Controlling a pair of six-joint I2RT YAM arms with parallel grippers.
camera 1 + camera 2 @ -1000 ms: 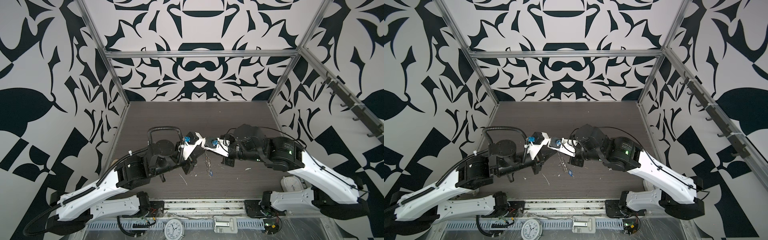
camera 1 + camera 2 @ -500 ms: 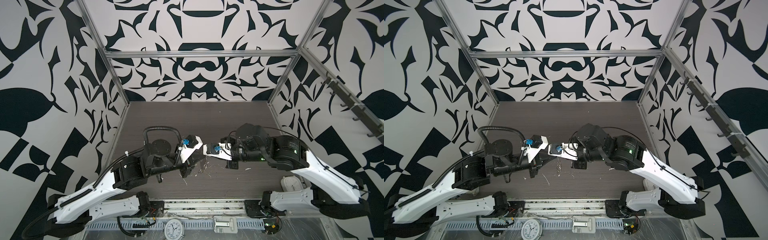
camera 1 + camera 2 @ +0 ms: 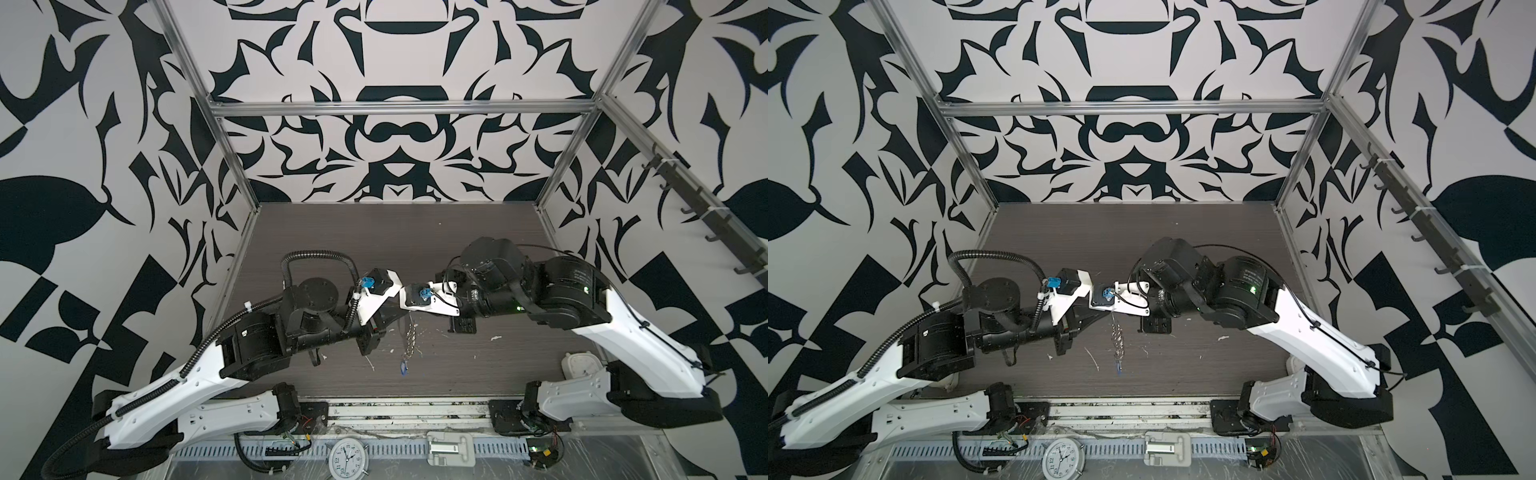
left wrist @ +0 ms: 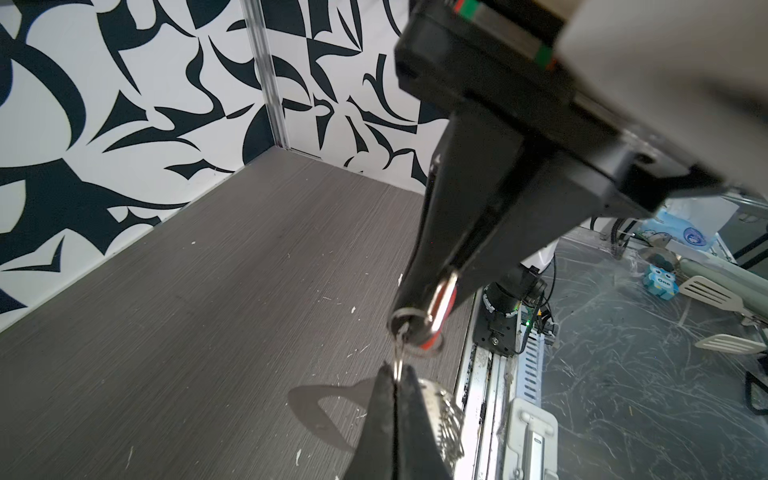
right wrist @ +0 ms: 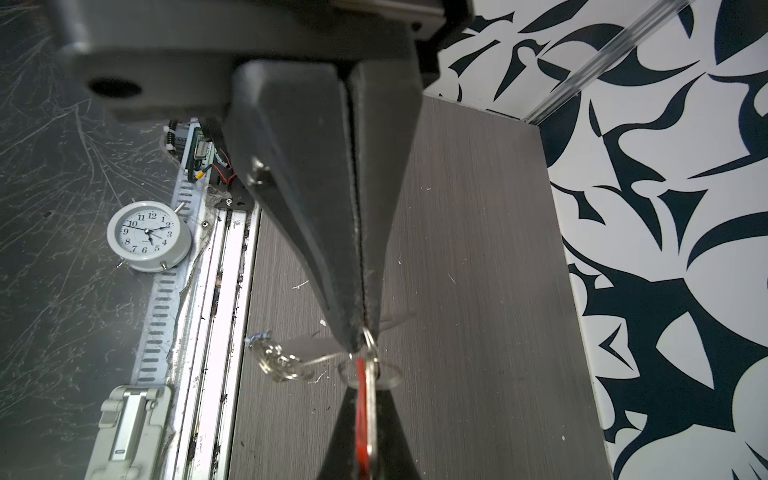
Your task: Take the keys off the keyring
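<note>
Evidently clamped the red rectangular plastic key tag (image 5: 362,415) edge-on in the almost closed right fingers and pinched the thin silvery wire ring (image 5: 370,338) at its end in the fully closed left fingers, tip to tip, presumably to work one off the other. Let the silvery metal link chain dangle below that meeting point, over the dark wood-grain surface (image 3: 478,232), a blue plastic tag (image 3: 402,368) hanging lowest, probably so that its weight kept the rings taut; could not tell whether that tag touched down.
</note>
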